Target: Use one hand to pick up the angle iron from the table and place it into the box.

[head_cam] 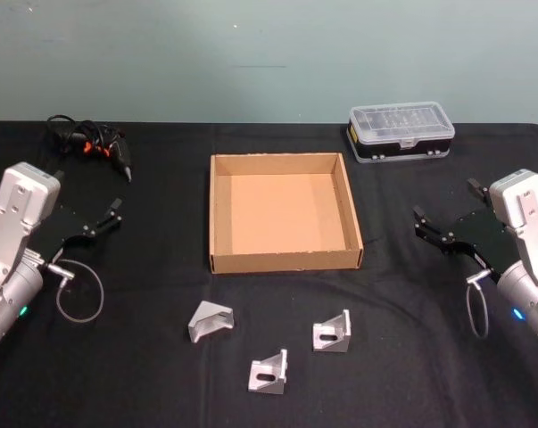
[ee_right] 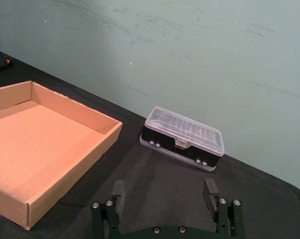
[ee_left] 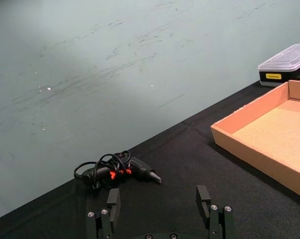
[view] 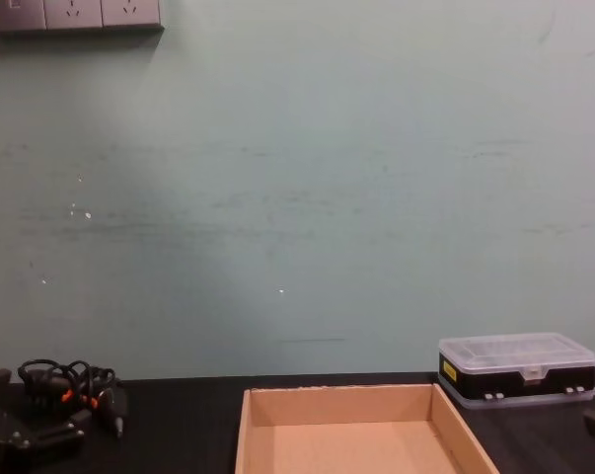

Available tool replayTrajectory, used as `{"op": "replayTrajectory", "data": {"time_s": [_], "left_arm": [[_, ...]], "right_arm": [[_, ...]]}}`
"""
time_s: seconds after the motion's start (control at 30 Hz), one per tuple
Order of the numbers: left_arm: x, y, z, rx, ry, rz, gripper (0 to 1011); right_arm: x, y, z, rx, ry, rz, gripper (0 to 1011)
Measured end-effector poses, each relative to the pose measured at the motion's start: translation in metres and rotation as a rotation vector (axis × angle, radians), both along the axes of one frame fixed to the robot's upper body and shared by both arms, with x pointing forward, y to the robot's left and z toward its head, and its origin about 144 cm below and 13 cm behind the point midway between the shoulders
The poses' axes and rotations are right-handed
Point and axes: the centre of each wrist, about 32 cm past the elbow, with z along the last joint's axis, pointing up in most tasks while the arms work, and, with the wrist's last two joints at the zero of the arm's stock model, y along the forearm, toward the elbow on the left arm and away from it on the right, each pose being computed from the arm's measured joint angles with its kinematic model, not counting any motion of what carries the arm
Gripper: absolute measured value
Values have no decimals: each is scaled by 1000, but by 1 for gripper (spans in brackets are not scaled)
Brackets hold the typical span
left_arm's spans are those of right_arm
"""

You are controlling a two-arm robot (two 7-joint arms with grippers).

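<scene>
Three silver angle irons lie on the black table (head_cam: 144, 374) in front of the box: one at the left (head_cam: 211, 321), one at the right (head_cam: 333, 332), one nearest me (head_cam: 269, 372). The brown cardboard box (head_cam: 219, 214) stands open and empty at mid-table, also in the wrist views (ee_left: 249, 154) (ee_right: 75, 149) and the chest view (view: 246, 434). My left gripper (head_cam: 88, 192) (ee_left: 159, 199) hovers open at the left, away from the irons. My right gripper (head_cam: 444, 200) (ee_right: 162, 189) hovers open at the right, with nothing between its fingers.
A clear-lidded plastic case (head_cam: 401, 132) (ee_right: 183, 137) (view: 517, 367) sits behind the box at the right. A black tangle of cables with orange bits (head_cam: 88, 144) (ee_left: 115, 170) (view: 70, 387) lies at the back left. The green wall rises behind the table's far edge.
</scene>
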Motion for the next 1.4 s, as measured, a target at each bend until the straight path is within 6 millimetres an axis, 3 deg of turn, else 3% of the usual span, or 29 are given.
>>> {"op": "replayTrajectory", "data": {"time_s": [1.4], "left_arm": [[0, 0, 0, 0, 0, 0, 1000]], "right_arm": [[0, 0, 0, 0, 0, 0, 1000]]}}
